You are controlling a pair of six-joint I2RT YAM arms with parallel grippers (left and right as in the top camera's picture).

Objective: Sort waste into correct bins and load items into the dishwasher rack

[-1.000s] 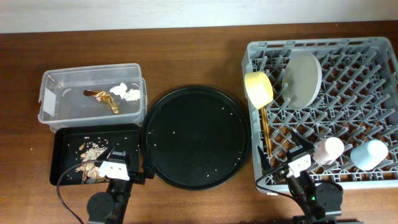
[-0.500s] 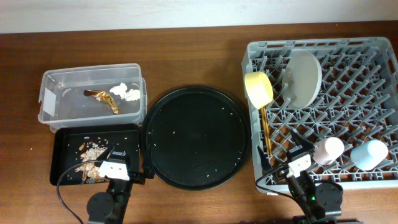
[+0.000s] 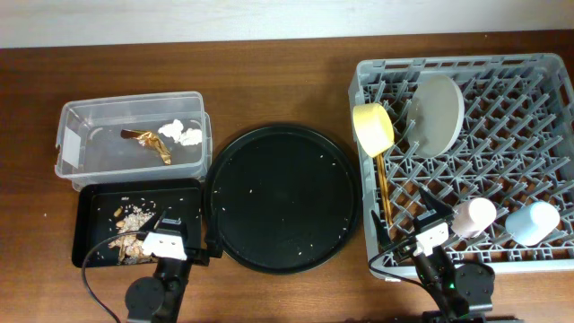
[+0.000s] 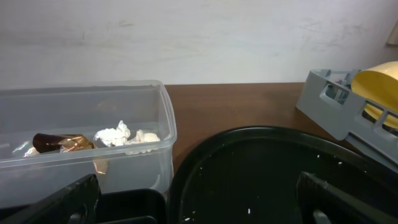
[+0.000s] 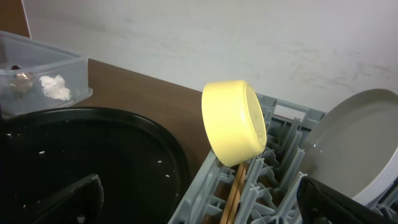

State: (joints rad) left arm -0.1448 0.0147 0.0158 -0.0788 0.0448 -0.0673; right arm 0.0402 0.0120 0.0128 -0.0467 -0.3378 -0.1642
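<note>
The grey dishwasher rack [image 3: 538,76] at right holds the yellow bowl [image 3: 373,126] on its side, the grey plate [image 3: 435,112] upright, the brown chopsticks [image 3: 384,184], the pink cup [image 3: 473,217] and the light-blue cup [image 3: 533,222]. The clear tub [image 3: 85,135] holds the gold-brown wrapper [image 3: 148,144] and white tissue [image 3: 182,134]. The black rectangular tray [image 3: 94,205] holds beige food scraps [image 3: 133,218]. My left gripper [image 3: 175,224] is open and empty at the tray's near right corner. My right gripper [image 3: 421,211] is open and empty over the rack's near left corner.
A large round black tray [image 3: 283,197] with small white crumbs lies between the bins and the rack. The bowl [image 5: 233,124] and chopsticks [image 5: 235,190] show ahead in the right wrist view. The tub [image 4: 87,134] shows in the left wrist view.
</note>
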